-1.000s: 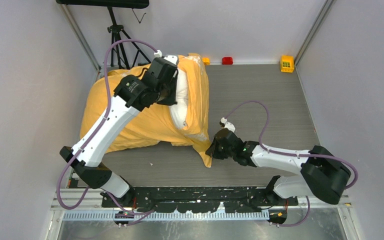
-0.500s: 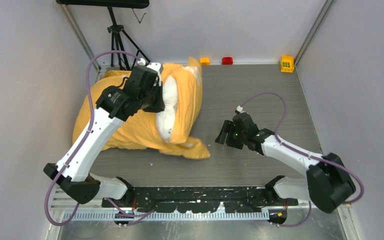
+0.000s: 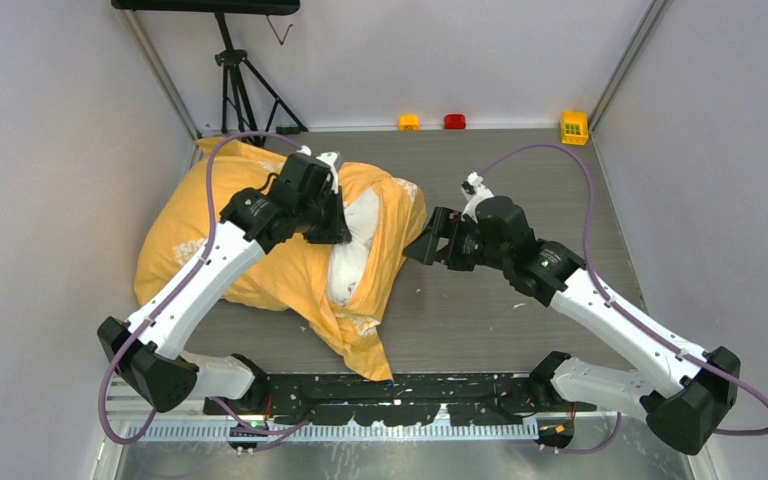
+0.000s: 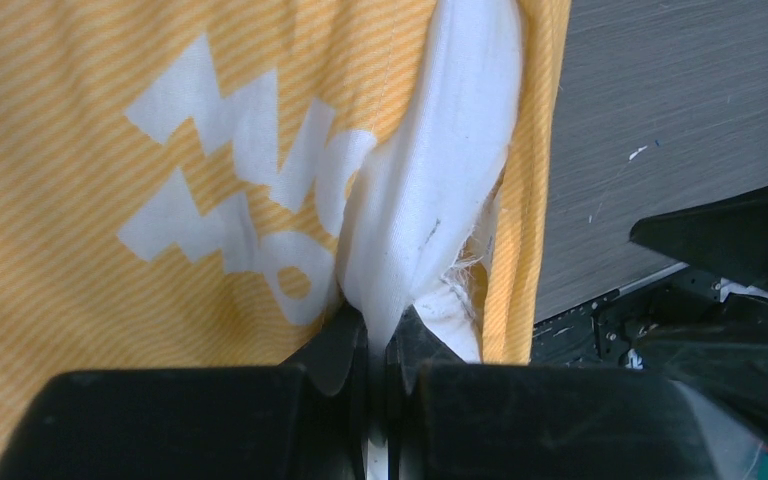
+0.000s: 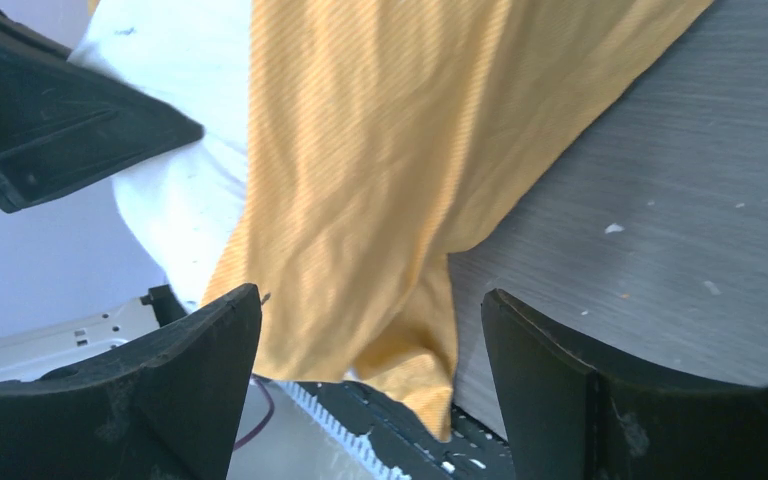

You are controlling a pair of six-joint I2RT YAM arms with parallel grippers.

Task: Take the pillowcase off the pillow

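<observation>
The orange-yellow pillowcase (image 3: 260,250) lies on the left half of the table, still around most of the white pillow (image 3: 355,245), which shows through the open mouth at its right side. My left gripper (image 3: 332,228) is shut on a pinch of the white pillow fabric (image 4: 430,190) at that mouth, with the printed pillowcase (image 4: 110,150) beside it. My right gripper (image 3: 422,245) is open and empty, just right of the pillowcase edge (image 5: 380,170). The pillow (image 5: 190,130) also shows in the right wrist view.
Small yellow (image 3: 409,122), red (image 3: 454,121) and larger yellow (image 3: 574,126) blocks stand along the back edge. A tripod (image 3: 235,80) stands behind the table. The black rail (image 3: 400,395) runs along the near edge, touched by the pillowcase's lower corner.
</observation>
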